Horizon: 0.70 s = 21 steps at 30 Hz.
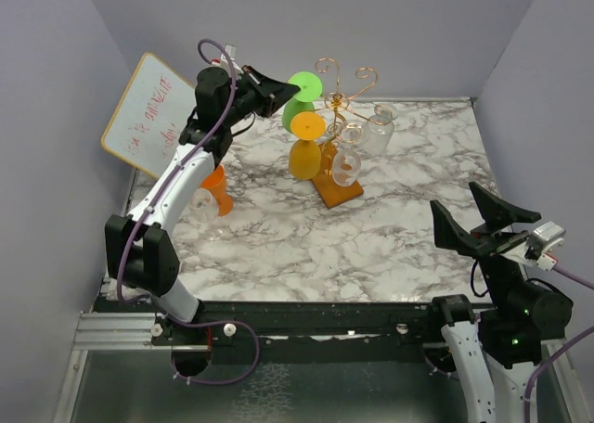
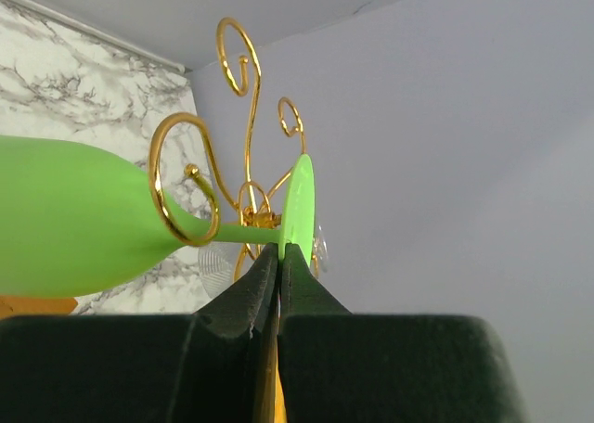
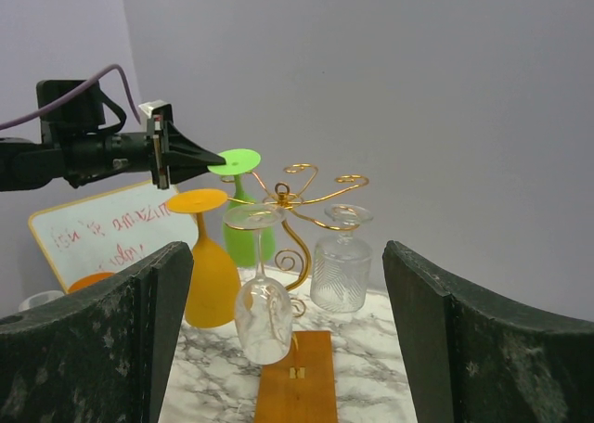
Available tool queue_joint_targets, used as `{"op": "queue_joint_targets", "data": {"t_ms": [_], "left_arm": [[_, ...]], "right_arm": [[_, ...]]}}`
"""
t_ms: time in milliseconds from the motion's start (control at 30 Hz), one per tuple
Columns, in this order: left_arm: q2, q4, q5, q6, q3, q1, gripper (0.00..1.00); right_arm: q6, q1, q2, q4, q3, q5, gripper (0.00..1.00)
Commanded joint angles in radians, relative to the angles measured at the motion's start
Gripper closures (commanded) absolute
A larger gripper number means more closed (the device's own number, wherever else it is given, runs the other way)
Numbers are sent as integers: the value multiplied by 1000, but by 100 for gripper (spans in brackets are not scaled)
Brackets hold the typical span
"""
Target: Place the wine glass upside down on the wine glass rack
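Right gripper (image 1: 453,195) spread wide over bench (image 1: 278,247). Left gripper (image 1: 290,95) clamps green glass (image 1: 304,89) by its foot, stem at a rack (image 1: 339,191) curl. Orange glass (image 1: 304,154) and two clear glasses (image 1: 345,163) sit inverted at rack.

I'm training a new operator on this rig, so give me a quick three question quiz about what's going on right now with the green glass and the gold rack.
1. True or false: the left gripper grips the green wine glass by its bowl.
2. Besides the green one, how many glasses sit foot-up at the wine glass rack? A) one B) three C) five
3. What state is the right gripper in?

Key:
1. False: it pinches the rim of the foot.
2. B: an orange glass, a clear stemmed glass and a clear ribbed glass.
3. Open, holding nothing.
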Motion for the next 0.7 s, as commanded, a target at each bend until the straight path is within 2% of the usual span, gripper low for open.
{"op": "queue_joint_targets", "data": {"t_ms": [0,133,333,667], "left_arm": [[50,28,-20,-27,81,-3,100],[96,92,4,-71,92,-3,100],[111,72,-50,-46,113,2,100],[41,53,-104,1,64,38,100]], "right_arm": [[-12,2,-10,-16,-9,42,12],[-9,3,-13,-2,-10,22,12],[5,2,-18,26,-24,-27,12],[30,2,0,44,-36,-51,12]]}}
